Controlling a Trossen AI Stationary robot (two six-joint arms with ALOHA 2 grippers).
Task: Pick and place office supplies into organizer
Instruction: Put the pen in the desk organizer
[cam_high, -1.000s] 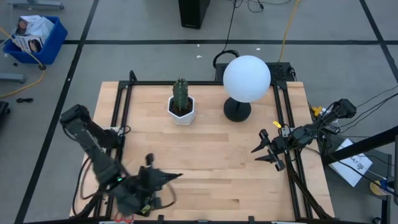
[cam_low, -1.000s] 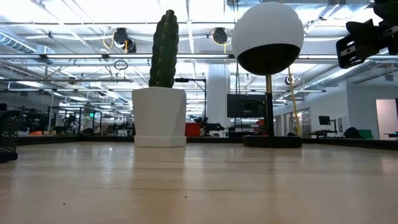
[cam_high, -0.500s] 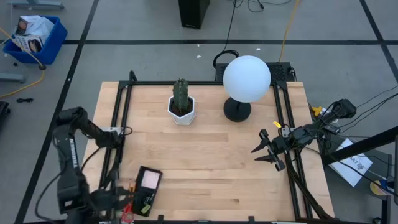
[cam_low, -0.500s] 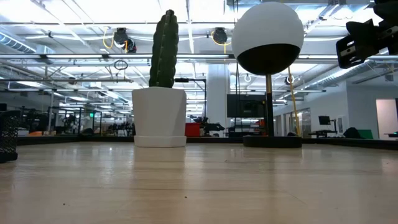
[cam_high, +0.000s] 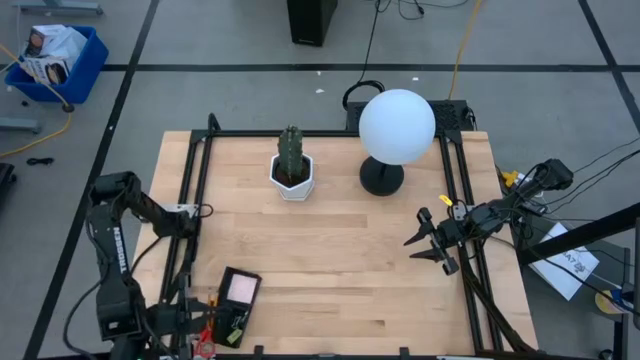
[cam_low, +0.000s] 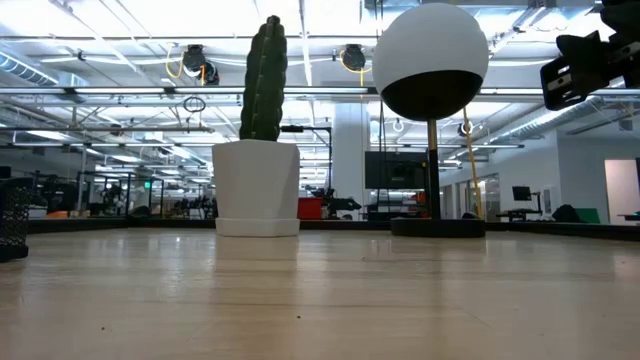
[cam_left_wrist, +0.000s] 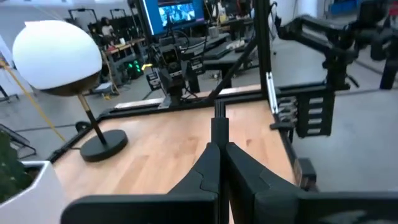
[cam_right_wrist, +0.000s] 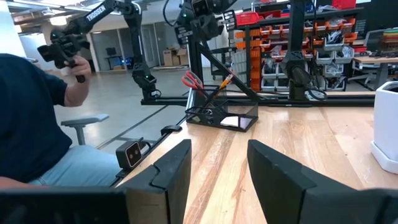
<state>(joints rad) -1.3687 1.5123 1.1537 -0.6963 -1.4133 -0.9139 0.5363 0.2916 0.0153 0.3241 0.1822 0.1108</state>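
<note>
The black organizer (cam_high: 232, 305) sits at the table's near left corner, and the low view shows its mesh wall (cam_low: 12, 215). A pink sticky-note pad (cam_high: 241, 289) lies in it. Red-handled scissors (cam_right_wrist: 193, 81) and an orange pencil (cam_right_wrist: 225, 81) stand upright in its holder (cam_right_wrist: 221, 115). My left gripper (cam_high: 190, 320) is just left of the organizer, shut with nothing between its fingers (cam_left_wrist: 219, 124), and points across the table. My right gripper (cam_high: 425, 243) waits open by the right edge, its fingers apart (cam_right_wrist: 217, 168) and holding nothing.
A cactus in a white pot (cam_high: 292, 172) and a white globe lamp on a black foot (cam_high: 396, 128) stand at the far middle. A black frame rail (cam_high: 195, 200) runs along the left side. Beyond the near edge sits a person (cam_right_wrist: 31, 124) with one hand raised.
My left arm has swung from above the organizer toward the table's left edge, staying shut. The organizer, which the arm covered a second ago, now mostly shows. The right arm kept still.
</note>
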